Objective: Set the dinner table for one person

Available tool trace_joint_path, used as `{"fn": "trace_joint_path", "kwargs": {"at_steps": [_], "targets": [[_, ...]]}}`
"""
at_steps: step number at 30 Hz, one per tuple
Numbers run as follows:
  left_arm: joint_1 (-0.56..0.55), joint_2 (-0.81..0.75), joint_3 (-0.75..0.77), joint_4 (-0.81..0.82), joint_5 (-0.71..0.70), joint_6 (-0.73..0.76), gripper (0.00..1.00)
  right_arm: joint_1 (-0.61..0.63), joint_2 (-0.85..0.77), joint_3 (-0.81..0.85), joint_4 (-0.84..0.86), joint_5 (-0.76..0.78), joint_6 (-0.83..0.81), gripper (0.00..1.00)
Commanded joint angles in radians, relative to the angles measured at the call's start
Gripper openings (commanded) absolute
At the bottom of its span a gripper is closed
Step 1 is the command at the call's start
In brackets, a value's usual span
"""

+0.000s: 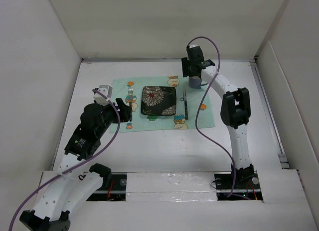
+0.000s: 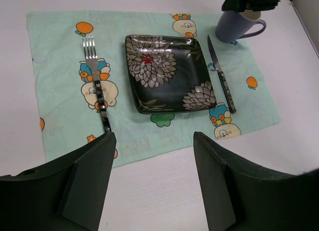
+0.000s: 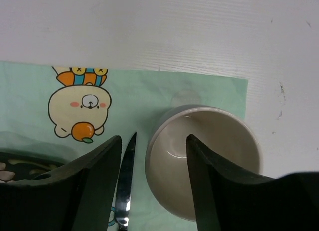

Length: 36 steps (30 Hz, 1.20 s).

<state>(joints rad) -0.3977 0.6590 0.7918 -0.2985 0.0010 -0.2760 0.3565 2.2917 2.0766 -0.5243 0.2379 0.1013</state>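
Note:
The dinner table [image 1: 159,151] is a white walled surface. On it lies a mint-green cartoon-print placemat [image 1: 207,116] with a black floral square plate [image 1: 158,101], a fork [image 2: 97,86] to its left and a knife [image 2: 222,81] to its right. A grey-blue mug [image 1: 195,83] stands upright at the mat's far right corner. My right gripper [image 3: 153,141] is open above the mug [image 3: 224,136], one finger over its inside, the other outside the left rim beside the knife tip [image 3: 127,181]. My left gripper [image 2: 154,141] is open and empty over the mat's near edge by the fork's handle end.
White wall panels enclose the table on the left, back and right. A purple cable [image 1: 199,126] loops from the right arm over the mat's right side. Bare white table [image 2: 164,191] lies between the mat and the arm bases.

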Motion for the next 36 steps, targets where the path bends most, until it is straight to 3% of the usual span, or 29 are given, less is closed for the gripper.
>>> {"fn": "trace_joint_path", "kwargs": {"at_steps": [1, 2, 9, 10, 11, 14, 18, 21, 25, 32, 36], "targets": [[0.022, -0.01, 0.018, 0.018, -0.041, -0.014, 0.6, 0.015, -0.144, -0.015, 0.043, 0.034, -0.005, 0.63], [0.032, -0.015, 0.018, 0.018, -0.045, -0.02, 0.61, 0.027, -0.191, -0.036, 0.049, 0.053, -0.002, 0.67], [0.042, -0.041, 0.021, 0.012, -0.102, -0.038, 0.62, 0.075, -0.414, -0.168, 0.096, 0.07, -0.011, 0.68], [0.042, -0.05, 0.023, 0.012, -0.117, -0.043, 0.62, 0.097, -0.446, -0.194, 0.107, 0.081, -0.008, 0.88], [0.042, -0.053, 0.026, 0.012, -0.13, -0.043, 0.61, 0.107, -0.513, -0.254, 0.113, 0.095, 0.018, 1.0], [0.042, -0.085, 0.026, 0.007, -0.185, -0.057, 0.62, 0.143, -0.651, -0.407, 0.223, 0.126, 0.057, 1.0], [0.042, -0.14, 0.03, 0.007, -0.259, -0.077, 0.61, 0.199, -1.031, -0.756, 0.471, 0.147, 0.081, 1.0], [0.042, -0.231, 0.043, 0.019, -0.297, -0.083, 0.62, 0.208, -1.284, -0.881, 0.578, 0.164, 0.075, 1.0], [0.042, -0.332, 0.124, 0.053, -0.318, -0.081, 0.67, 0.196, -1.499, -0.932, 0.535, 0.187, 0.09, 1.0], [0.042, -0.423, 0.208, 0.073, -0.328, -0.069, 0.7, 0.196, -1.67, -1.015, 0.532, 0.204, 0.139, 1.0], [0.042, -0.452, 0.193, 0.073, -0.302, -0.078, 0.7, 0.196, -1.678, -1.018, 0.496, 0.212, 0.153, 1.0]]}}
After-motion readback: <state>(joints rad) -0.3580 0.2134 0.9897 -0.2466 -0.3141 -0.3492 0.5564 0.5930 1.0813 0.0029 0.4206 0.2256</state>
